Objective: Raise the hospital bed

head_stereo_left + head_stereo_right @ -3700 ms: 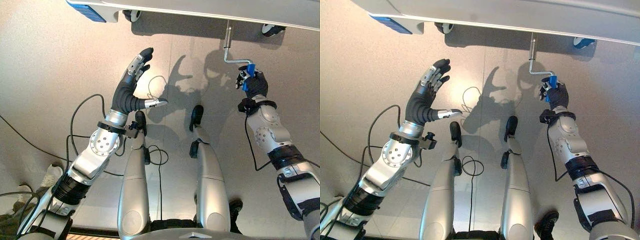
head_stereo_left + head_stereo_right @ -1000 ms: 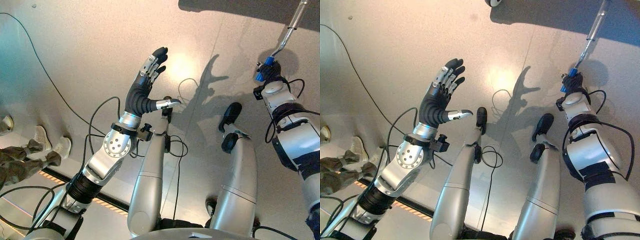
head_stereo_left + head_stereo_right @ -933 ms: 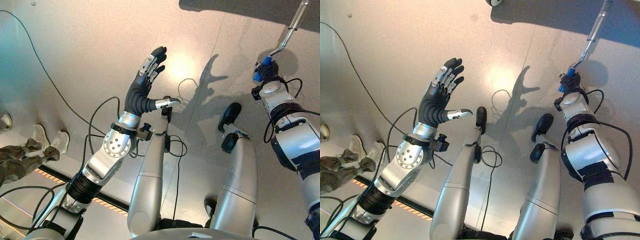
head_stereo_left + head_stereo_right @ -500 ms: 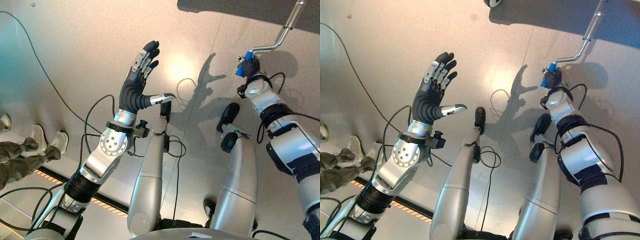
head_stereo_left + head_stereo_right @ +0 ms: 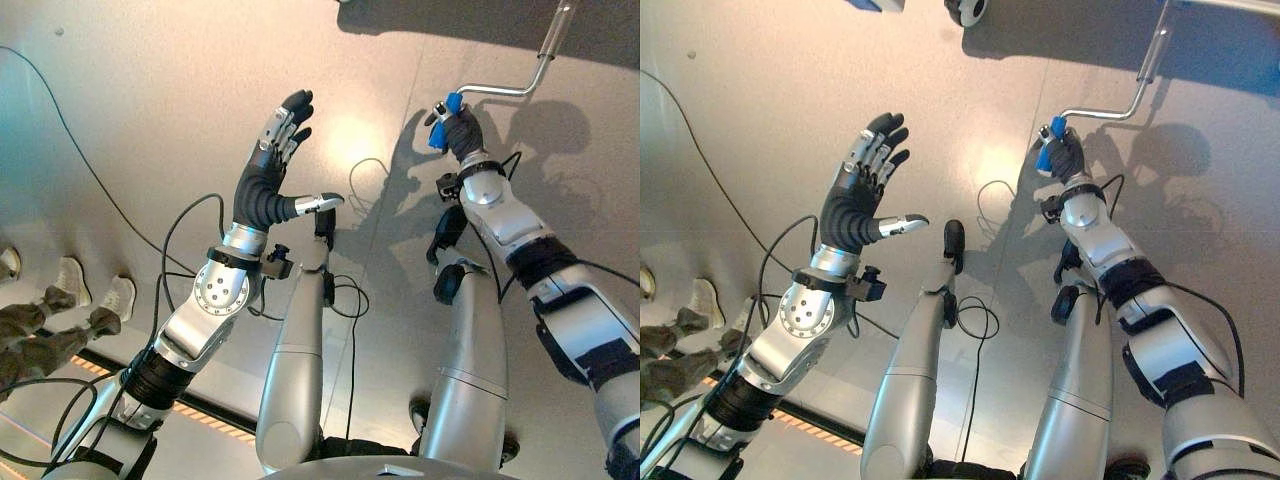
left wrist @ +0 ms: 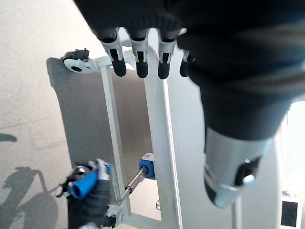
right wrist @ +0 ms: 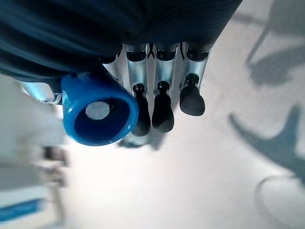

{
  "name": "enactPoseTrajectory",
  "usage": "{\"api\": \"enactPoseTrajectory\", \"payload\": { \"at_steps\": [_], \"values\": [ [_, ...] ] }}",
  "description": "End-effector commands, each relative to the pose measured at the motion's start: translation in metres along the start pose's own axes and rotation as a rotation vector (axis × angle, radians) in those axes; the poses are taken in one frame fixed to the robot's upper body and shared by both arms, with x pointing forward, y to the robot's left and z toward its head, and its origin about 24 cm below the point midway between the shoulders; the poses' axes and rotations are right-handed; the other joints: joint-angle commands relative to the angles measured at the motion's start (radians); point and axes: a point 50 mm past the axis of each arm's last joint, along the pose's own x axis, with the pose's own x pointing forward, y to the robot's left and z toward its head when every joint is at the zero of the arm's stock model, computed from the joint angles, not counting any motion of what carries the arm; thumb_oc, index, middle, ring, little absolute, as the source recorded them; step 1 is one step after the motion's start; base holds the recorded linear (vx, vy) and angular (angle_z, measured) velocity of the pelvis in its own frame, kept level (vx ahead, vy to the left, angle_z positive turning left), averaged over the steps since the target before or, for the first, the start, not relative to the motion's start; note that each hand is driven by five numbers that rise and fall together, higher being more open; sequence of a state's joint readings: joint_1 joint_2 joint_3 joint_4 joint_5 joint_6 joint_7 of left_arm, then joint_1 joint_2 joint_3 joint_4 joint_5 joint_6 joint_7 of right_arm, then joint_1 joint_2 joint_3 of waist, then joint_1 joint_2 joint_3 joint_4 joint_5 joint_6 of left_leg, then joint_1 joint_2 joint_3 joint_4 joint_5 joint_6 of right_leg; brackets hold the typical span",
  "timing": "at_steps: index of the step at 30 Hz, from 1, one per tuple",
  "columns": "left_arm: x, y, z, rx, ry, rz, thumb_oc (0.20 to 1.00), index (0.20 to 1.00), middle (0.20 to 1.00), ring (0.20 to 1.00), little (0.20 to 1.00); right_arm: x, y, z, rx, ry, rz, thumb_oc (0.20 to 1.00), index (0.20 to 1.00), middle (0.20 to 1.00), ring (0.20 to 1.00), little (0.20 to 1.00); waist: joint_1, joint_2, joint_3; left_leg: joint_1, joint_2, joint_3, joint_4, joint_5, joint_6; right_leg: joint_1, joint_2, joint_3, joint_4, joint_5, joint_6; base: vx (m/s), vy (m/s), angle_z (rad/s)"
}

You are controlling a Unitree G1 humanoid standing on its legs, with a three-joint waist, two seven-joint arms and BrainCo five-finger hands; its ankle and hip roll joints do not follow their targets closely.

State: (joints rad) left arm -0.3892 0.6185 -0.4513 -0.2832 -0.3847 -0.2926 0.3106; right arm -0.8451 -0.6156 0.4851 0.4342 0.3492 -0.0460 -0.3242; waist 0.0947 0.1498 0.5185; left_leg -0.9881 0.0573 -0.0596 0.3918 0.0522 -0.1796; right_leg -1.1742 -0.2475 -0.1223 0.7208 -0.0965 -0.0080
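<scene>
The bed's crank is a bent silver rod (image 5: pixel 505 90) that ends in a blue grip (image 5: pixel 444 105). My right hand (image 5: pixel 462 130) is shut on that grip, out ahead of me at arm's length. In the right wrist view the fingers (image 7: pixel 162 108) curl round the blue grip (image 7: pixel 97 113). The rod (image 5: pixel 1102 113) runs sideways from the grip, then bends up toward the bed at the top edge. My left hand (image 5: pixel 268 180) is raised over the floor, open, fingers spread, holding nothing. The left wrist view looks past its fingers (image 6: pixel 138 62) at the white bed frame (image 6: pixel 157 143) and the crank shaft (image 6: pixel 131 188).
A bed caster (image 5: pixel 965 10) shows at the top edge, and another caster (image 6: pixel 76 64) on the frame. A person's legs and light shoes (image 5: pixel 72 278) are at the far left. An orange floor stripe (image 5: pixel 200 415) runs at the lower left.
My right hand has swung the blue grip to the left, and the crank arm now lies sideways instead of pointing down toward me. The left hand has hardly moved. The camera has shifted slightly.
</scene>
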Motion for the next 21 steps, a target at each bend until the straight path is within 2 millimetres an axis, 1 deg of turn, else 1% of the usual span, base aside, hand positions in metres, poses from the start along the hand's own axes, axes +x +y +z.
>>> {"api": "enactPoseTrajectory", "payload": {
  "at_steps": [1, 2, 3, 4, 5, 7, 8, 10, 11, 13, 14, 17, 18, 20, 21],
  "values": [
    [-0.011, 0.003, 0.026, 0.023, -0.11, -0.039, 1.0, 1.0, 1.0, 1.0, 1.0, -0.014, 0.037, 0.101, 0.19, -0.513, 0.17, 0.2, 0.2, 0.2, 0.2, 0.2, -0.024, -0.03, 0.002, 0.02, -0.055, 0.032, -0.07, 0.023, 0.108, 0.126, 0.014, 0.035, -0.09, 0.006, 0.124, -0.02, -0.016, -0.13],
    [-0.011, 0.004, 0.027, 0.035, -0.11, -0.046, 1.0, 1.0, 1.0, 1.0, 1.0, -0.019, 0.034, 0.099, 0.205, -0.517, 0.176, 0.2, 0.2, 0.2, 0.2, 0.2, -0.031, -0.039, 0.002, 0.025, -0.052, 0.034, -0.076, 0.024, 0.109, 0.134, 0.017, 0.032, -0.103, 0.013, 0.126, -0.03, -0.051, -0.18],
    [-0.014, 0.006, 0.027, 0.051, -0.104, -0.054, 1.0, 1.0, 1.0, 1.0, 1.0, -0.028, 0.025, 0.093, 0.241, -0.518, 0.162, 0.2, 0.2, 0.2, 0.2, 0.2, -0.041, -0.05, 0.002, 0.046, -0.046, 0.035, -0.09, 0.028, 0.107, 0.161, 0.02, 0.024, -0.129, 0.018, 0.128, -0.02, -0.055, -0.1],
    [-0.015, 0.006, 0.027, 0.05, -0.103, -0.055, 1.0, 1.0, 1.0, 1.0, 1.0, -0.028, 0.025, 0.093, 0.241, -0.517, 0.162, 0.2, 0.2, 0.2, 0.2, 0.2, -0.04, -0.05, 0.002, 0.048, -0.046, 0.035, -0.091, 0.029, 0.107, 0.163, 0.02, 0.023, -0.13, 0.019, 0.128, -0.03, -0.051, -0.11],
    [-0.016, 0.006, 0.027, 0.051, -0.098, -0.057, 1.0, 1.0, 1.0, 1.0, 1.0, -0.03, 0.021, 0.088, 0.26, -0.503, 0.144, 0.2, 0.2, 0.2, 0.2, 0.2, -0.045, -0.052, 0.002, 0.058, -0.045, 0.034, -0.098, 0.031, 0.105, 0.175, 0.021, 0.023, -0.139, 0.021, 0.129, -0.01, -0.018, -0.04],
    [-0.018, 0.008, 0.028, 0.056, -0.095, -0.059, 1.0, 1.0, 1.0, 1.0, 1.0, -0.035, 0.011, 0.082, 0.252, -0.5, 0.104, 0.2, 0.2, 0.2, 0.2, 0.2, -0.055, -0.058, 0.002, 0.08, -0.042, 0.037, -0.112, 0.032, 0.103, 0.197, 0.022, 0.021, -0.16, 0.026, 0.13, 0.0, 0.0, 0.0],
    [-0.019, 0.01, 0.03, 0.068, -0.103, -0.063, 1.0, 1.0, 1.0, 1.0, 1.0, -0.039, 0.004, 0.076, 0.285, -0.485, 0.076, 0.2, 0.2, 0.2, 0.2, 0.2, -0.061, -0.066, 0.002, 0.096, -0.04, 0.041, -0.119, 0.034, 0.101, 0.214, 0.027, 0.024, -0.178, 0.034, 0.132, 0.0, 0.0, 0.0],
    [-0.019, 0.009, 0.03, 0.068, -0.102, -0.063, 1.0, 1.0, 1.0, 1.0, 1.0, -0.039, 0.004, 0.076, 0.286, -0.484, 0.076, 0.2, 0.2, 0.2, 0.2, 0.2, -0.06, -0.067, 0.002, 0.098, -0.039, 0.041, -0.121, 0.034, 0.101, 0.216, 0.028, 0.025, -0.18, 0.035, 0.132, 0.0, -0.004, -0.02],
    [-0.021, 0.012, 0.032, 0.073, -0.105, -0.063, 1.0, 1.0, 1.0, 1.0, 1.0, -0.047, -0.011, 0.069, 0.308, -0.479, 0.023, 0.2, 0.2, 0.2, 0.2, 0.2, -0.074, -0.083, 0.002, 0.12, -0.034, 0.05, -0.13, 0.033, 0.1, 0.235, 0.034, 0.026, -0.205, 0.047, 0.137, 0.0, -0.008, -0.03],
    [-0.021, 0.012, 0.032, 0.073, -0.104, -0.064, 1.0, 1.0, 1.0, 1.0, 1.0, -0.047, -0.011, 0.069, 0.308, -0.478, 0.022, 0.2, 0.2, 0.2, 0.2, 0.2, -0.073, -0.083, 0.002, 0.121, -0.033, 0.05, -0.131, 0.033, 0.1, 0.237, 0.034, 0.026, -0.206, 0.047, 0.137, 0.0, -0.007, -0.11],
    [-0.022, 0.013, 0.032, 0.074, -0.101, -0.063, 1.0, 1.0, 1.0, 1.0, 1.0, -0.053, -0.022, 0.066, 0.325, -0.481, -0.017, 0.2, 0.2, 0.2, 0.2, 0.2, -0.084, -0.091, 0.002, 0.132, -0.03, 0.053, -0.138, 0.033, 0.101, 0.251, 0.039, 0.029, -0.221, 0.051, 0.138, -0.01, -0.011, -0.14],
    [-0.025, 0.014, 0.033, 0.079, -0.092, -0.064, 1.0, 1.0, 1.0, 1.0, 1.0, -0.06, -0.033, 0.063, 0.368, -0.486, -0.063, 0.2, 0.2, 0.2, 0.2, 0.2, -0.092, -0.099, 0.002, 0.147, -0.026, 0.057, -0.145, 0.032, 0.103, 0.265, 0.041, 0.029, -0.239, 0.057, 0.14, 0.0, -0.016, -0.09],
    [-0.027, 0.015, 0.033, 0.082, -0.09, -0.066, 1.0, 1.0, 1.0, 1.0, 1.0, -0.064, -0.039, 0.06, 0.399, -0.488, -0.09, 0.2, 0.2, 0.2, 0.2, 0.2, -0.099, -0.106, 0.002, 0.16, -0.024, 0.062, -0.149, 0.03, 0.103, 0.277, 0.042, 0.031, -0.25, 0.062, 0.141, 0.0, -0.009, -0.06],
    [-0.027, 0.016, 0.034, 0.082, -0.092, -0.067, 1.0, 1.0, 1.0, 1.0, 1.0, -0.065, -0.043, 0.06, 0.413, -0.493, -0.108, 0.2, 0.2, 0.2, 0.2, 0.2, -0.101, -0.109, 0.002, 0.166, -0.023, 0.063, -0.15, 0.03, 0.102, 0.283, 0.043, 0.033, -0.253, 0.062, 0.141, 0.01, -0.011, -0.07],
    [-0.028, 0.017, 0.035, 0.075, -0.093, -0.062, 1.0, 1.0, 1.0, 1.0, 1.0, -0.069, -0.051, 0.057, 0.443, -0.493, -0.143, 0.2, 0.2, 0.2, 0.2, 0.2, -0.106, -0.111, 0.002, 0.178, -0.024, 0.065, -0.153, 0.028, 0.102, 0.29, 0.045, 0.036, -0.254, 0.061, 0.142, 0.01, -0.01, -0.06]
  ]
}}
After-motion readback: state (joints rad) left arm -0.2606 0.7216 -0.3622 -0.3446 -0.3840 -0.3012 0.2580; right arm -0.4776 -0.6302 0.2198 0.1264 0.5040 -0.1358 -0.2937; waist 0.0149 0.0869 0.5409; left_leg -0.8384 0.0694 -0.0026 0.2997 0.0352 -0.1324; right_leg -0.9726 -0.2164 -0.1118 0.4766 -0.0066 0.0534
